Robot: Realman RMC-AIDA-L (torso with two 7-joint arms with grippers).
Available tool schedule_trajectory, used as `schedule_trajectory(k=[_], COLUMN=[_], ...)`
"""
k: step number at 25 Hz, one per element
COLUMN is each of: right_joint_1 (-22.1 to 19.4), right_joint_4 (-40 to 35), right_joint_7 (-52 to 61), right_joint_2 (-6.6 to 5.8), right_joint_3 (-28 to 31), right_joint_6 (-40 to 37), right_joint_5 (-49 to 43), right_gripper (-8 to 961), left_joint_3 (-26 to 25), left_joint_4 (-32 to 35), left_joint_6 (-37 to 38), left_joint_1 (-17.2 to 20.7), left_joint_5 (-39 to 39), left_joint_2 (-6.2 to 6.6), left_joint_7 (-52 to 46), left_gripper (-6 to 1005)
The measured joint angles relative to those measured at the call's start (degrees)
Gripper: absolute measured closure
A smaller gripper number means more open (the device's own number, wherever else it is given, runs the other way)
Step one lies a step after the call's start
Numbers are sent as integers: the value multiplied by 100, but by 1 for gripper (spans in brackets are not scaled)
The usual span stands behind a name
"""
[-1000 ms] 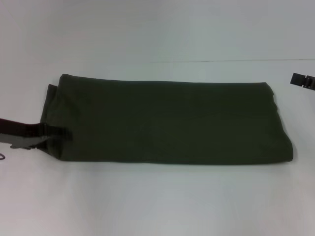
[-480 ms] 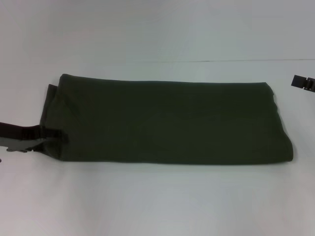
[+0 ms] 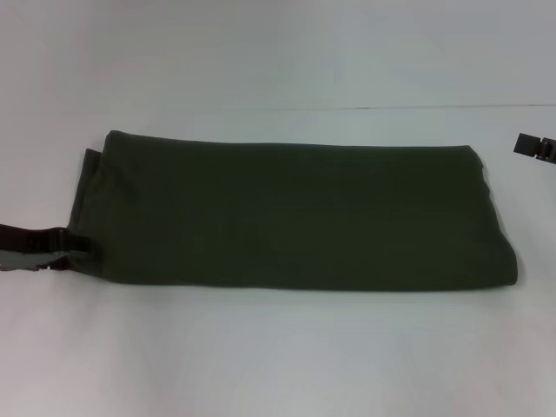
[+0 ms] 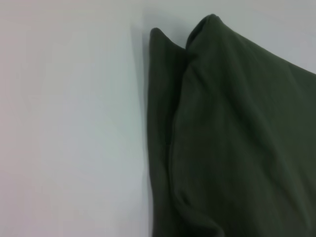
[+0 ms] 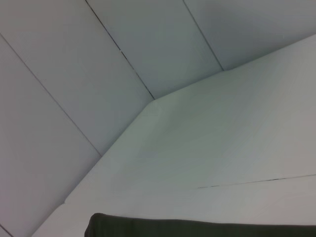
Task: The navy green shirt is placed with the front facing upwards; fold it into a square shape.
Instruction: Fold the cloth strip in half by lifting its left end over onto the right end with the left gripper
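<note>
The dark green shirt lies on the white table as a long, flat folded band running left to right, plain green side up. No lettering or collar shows. My left gripper sits low at the band's near-left end, open, its tips just at the cloth's edge and holding nothing. The left wrist view looks down on that end of the shirt, where stacked layers show along the fold. Only a small dark part of my right gripper shows at the far right, apart from the cloth. A strip of shirt appears in the right wrist view.
The white table spreads out around the shirt, with a thin seam line behind it. A pale panelled wall rises beyond the table's back edge.
My left gripper has slid leftward at the shirt's near-left corner, leaving the cloth lying flat. The shirt and the right arm have not moved.
</note>
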Motion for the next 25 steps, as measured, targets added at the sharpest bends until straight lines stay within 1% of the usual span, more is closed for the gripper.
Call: schedule_trajectory(k=[5,13,18,23,25], right_joint_1=[2,4,4,-1,-4], right_joint_4=[0,0,0,13,22], right_joint_7=[-10,-12,-12,-22,-27], right_joint_2=[2,2,12,19,23], right_joint_3=[0,0,0,0,0], right_joint_6=[4,-1,0,19,29], right_joint_5=[0,6,9,9,10], right_gripper=[37,37,38,38,38], left_joint_3=[4,-6,-11,-35,-43], left_joint_4=[5,-8,-28,-22,10], left_joint_6=[-38,-126,-182,-144,-107], left_joint_1=[9,11,15,50,108], left_joint_5=[9,19,19,14,-8], left_joint_2=[1,4,-7,-10,-15], left_joint_7=[1,-59,-66,-68,-70], left_gripper=[379,625,855,1001,1001])
